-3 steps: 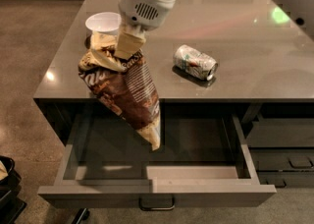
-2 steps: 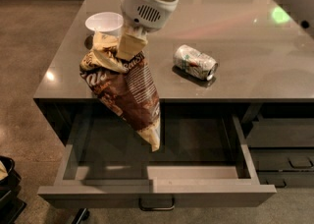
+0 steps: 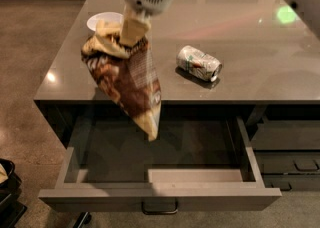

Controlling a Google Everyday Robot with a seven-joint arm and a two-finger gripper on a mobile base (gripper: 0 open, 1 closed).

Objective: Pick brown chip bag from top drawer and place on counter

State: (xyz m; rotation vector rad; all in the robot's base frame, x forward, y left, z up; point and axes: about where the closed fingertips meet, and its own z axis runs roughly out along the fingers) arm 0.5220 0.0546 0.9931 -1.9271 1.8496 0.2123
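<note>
The brown chip bag (image 3: 127, 79) hangs from my gripper (image 3: 131, 31), which is shut on the bag's crumpled cream-yellow top end. The bag dangles tilted, its lower tip over the front edge of the counter (image 3: 260, 57) and above the open top drawer (image 3: 160, 194). The drawer is pulled out wide and its dark inside shows nothing in it. The white arm comes down from the top of the view.
A crushed silver can (image 3: 199, 63) lies on its side on the counter to the right of the bag. A white round dish (image 3: 102, 20) sits behind the bag at the counter's left. Lower drawers (image 3: 290, 164) are shut at right. A dark object (image 3: 7, 182) stands on the floor at left.
The gripper has risen with the bag and shifted slightly toward the counter. The can and drawer have not moved.
</note>
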